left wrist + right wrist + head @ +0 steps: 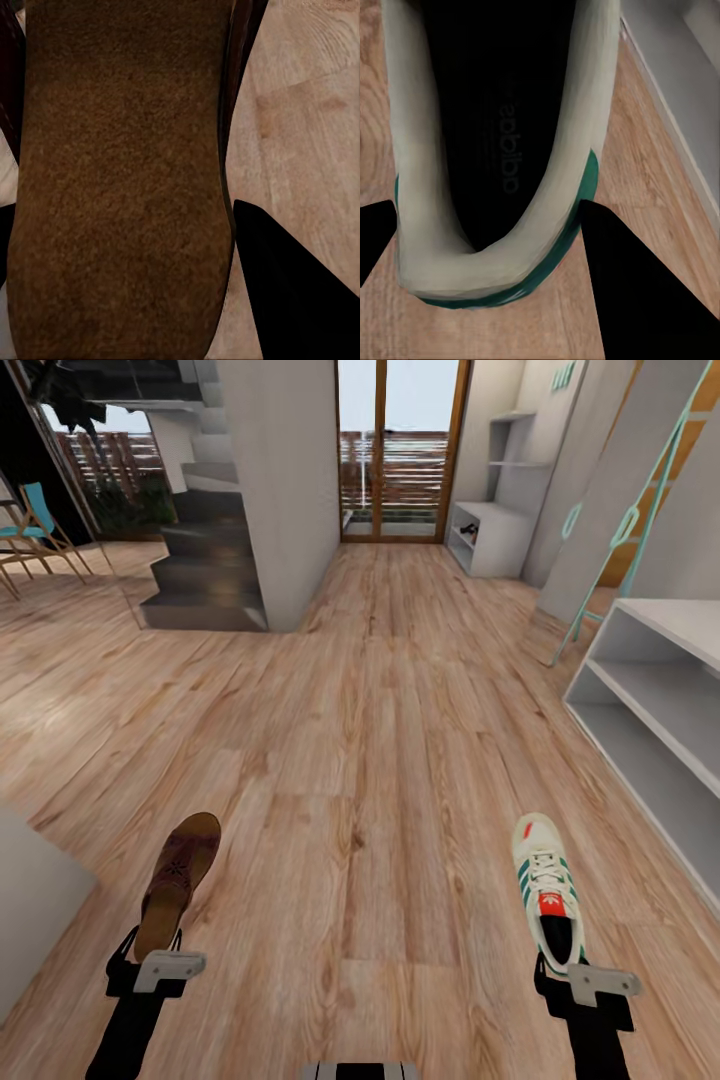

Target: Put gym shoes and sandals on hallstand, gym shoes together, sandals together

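The hallstand [655, 700] stands at the robot's right, its two open shelf levels facing the corridor floor [380, 760]. It lies to the right of, and slightly ahead of, the right pincer [572, 968], so the right arm is the nearer; the left arm must cross the robot's front or wait for the base to turn.

The gym shoe [546, 890] is gripped at the heel by the right pincer, long axis pointing away from the robot, toe forward, roughly parallel to the rack's front edge. In the right wrist view the fingers [652, 285] flank the heel collar.

The sandal [178, 880] is likewise held at its heel end by the left pincer [150, 960], toe forward and angled slightly right.

Writing: "adidas" reads on the sneaker's insole [508, 150]. The red tongue label [549, 903] bears a mark too small to read.
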